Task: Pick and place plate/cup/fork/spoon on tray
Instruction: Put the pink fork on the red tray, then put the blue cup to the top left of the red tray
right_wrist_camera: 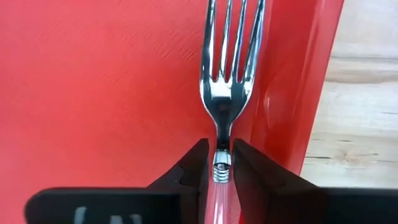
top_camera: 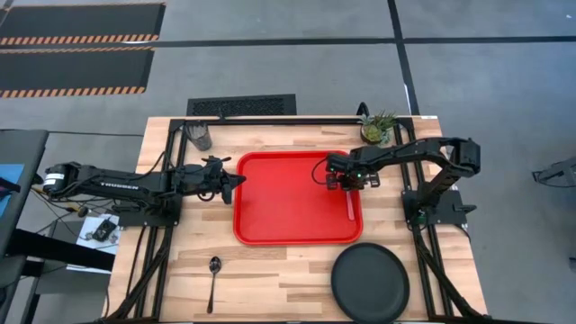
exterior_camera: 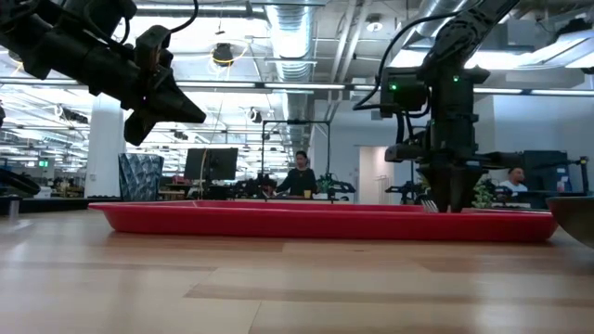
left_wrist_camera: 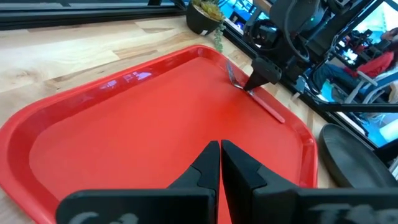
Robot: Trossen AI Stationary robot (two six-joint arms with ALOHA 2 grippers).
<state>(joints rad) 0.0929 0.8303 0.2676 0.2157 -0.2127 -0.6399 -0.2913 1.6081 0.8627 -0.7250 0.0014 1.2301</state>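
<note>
The red tray (top_camera: pixel 288 216) lies in the middle of the table. The fork (top_camera: pixel 350 203), with a metal head and a pink handle, lies in the tray along its right rim. My right gripper (top_camera: pixel 346 182) stands over it, part open around its neck. My left gripper (top_camera: pixel 236 180) is shut and empty, hovering above the tray's left rim. The black plate (top_camera: pixel 370 282) rests on the table at the near right. The dark spoon (top_camera: pixel 214 274) lies at the near left. The dark cup (top_camera: pixel 200 135) stands upright at the far left. My right gripper has the fork's thin neck (right_wrist_camera: pixel 222 134) between its two fingers, just where the metal head meets the pink handle. The fingers point down from above and lie across the fork. The fork lies flat on the tray floor beside the right rim (left_wrist_camera: pixel 266 104).
A small potted green plant (top_camera: pixel 376 129) stands at the far right, just beyond the tray's corner. Bare wood lies between the tray's near rim and the table's near edge, between spoon and plate. People sit in the room behind the table (exterior_camera: pixel 300 176).
</note>
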